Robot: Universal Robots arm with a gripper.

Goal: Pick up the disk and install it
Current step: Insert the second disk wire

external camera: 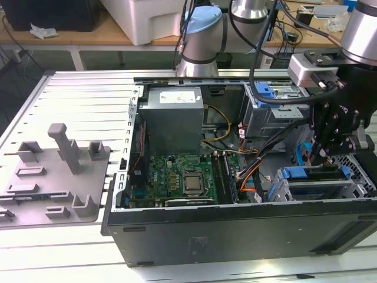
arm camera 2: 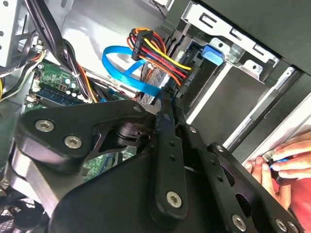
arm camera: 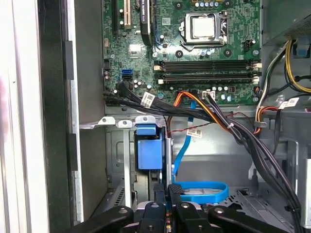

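The claw point(external camera: 323, 154) hangs just above the caged disk point(external camera: 315, 187).

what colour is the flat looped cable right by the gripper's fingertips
Bright blue. The flat cable loops beside the gripper, clearest in the first wrist view.

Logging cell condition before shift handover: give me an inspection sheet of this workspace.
Surface: slatted metal table carrying an open computer case.
Job's things: the disk, blue-railed, appears to sit in the drive cage, not held.
Clutter: grey plastic fixture at the exterior view's left.
Grippers: gripper just above the cage, fingers together; nothing seen between them.
Cables: blue flat cable looped close to the fingertips; wire bundle crosses the case.
Surroundings: a person's hand at the case edge; workbench behind.
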